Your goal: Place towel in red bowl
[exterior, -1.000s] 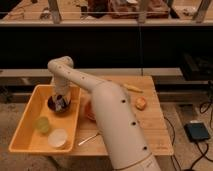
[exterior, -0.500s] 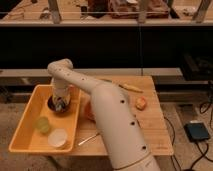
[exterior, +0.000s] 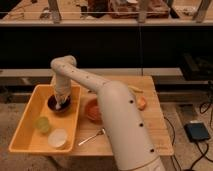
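My gripper (exterior: 60,103) hangs from the white arm inside the yellow tray (exterior: 26,116), right over the dark brown-maroon bowl (exterior: 54,104). A small pale patch (exterior: 60,106) shows at the gripper's tip above that bowl. It may be the cream towel, but I cannot tell. The red bowl (exterior: 90,109) sits on the wooden table just right of the tray, partly hidden behind my arm.
A pale green object (exterior: 42,124) and a white cup (exterior: 57,138) lie in the tray's near half. A fork (exterior: 91,137) lies at the table's front, an orange object (exterior: 142,103) at the right, and a small yellow item (exterior: 135,89) behind it. A dark shelf stands behind the table.
The gripper has closed above the dark bowl in the tray. Nothing else has moved.
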`<state>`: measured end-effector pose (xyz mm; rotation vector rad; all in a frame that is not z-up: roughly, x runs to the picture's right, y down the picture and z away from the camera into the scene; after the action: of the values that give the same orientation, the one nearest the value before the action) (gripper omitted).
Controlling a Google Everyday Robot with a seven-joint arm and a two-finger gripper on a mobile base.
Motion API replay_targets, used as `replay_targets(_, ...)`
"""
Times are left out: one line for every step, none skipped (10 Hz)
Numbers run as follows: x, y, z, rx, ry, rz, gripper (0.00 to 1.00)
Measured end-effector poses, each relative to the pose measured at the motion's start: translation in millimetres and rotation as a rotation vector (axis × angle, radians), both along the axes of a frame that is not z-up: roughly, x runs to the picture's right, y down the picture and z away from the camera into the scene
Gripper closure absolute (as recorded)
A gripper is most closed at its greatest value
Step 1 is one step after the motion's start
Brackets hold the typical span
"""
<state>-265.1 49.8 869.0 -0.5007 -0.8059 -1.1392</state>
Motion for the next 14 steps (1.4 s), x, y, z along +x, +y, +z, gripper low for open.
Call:
replay_targets(2.5,-15.1,-13.7,0.024,-0.018,0.033,1.00)
replay_targets(4.0,-30.8,-29.4,0.050,-0.035,0.058,1.00)
replay_targets(3.8,-44.4,-44.0,0.075,-0.050,0.075,1.00)
replay_targets(7.1,-65.0,-66.3,0.115,-0.066,0.102,1.00)
replay_targets(12.0,-82.5,-86.1,0.151,-0.071,0.121,1.00)
replay_targets(19.6,-97.3,-105.2,0.180,-0.066,0.137,1.00)
replay_targets(28.4,-108.7,-121.5,0.197,-0.057,0.149,1.00)
replay_targets(45.2,-120.3,-141.2,0.204,-0.033,0.163,1.00)
replay_targets(55.3,-124.3,-155.3,0.204,-0.016,0.172,1.00)
replay_targets(62.1,-124.1,-165.4,0.200,-0.001,0.179,1.00)
replay_targets(74.1,-121.1,-174.6,0.193,0.022,0.190,1.00)
replay_targets(90.6,-110.2,-182.9,0.177,0.055,0.205,1.00)
replay_targets(100.9,-100.4,-185.1,0.164,0.076,0.215,1.00)
replay_targets(112.3,-85.2,-185.2,0.143,0.102,0.225,1.00)
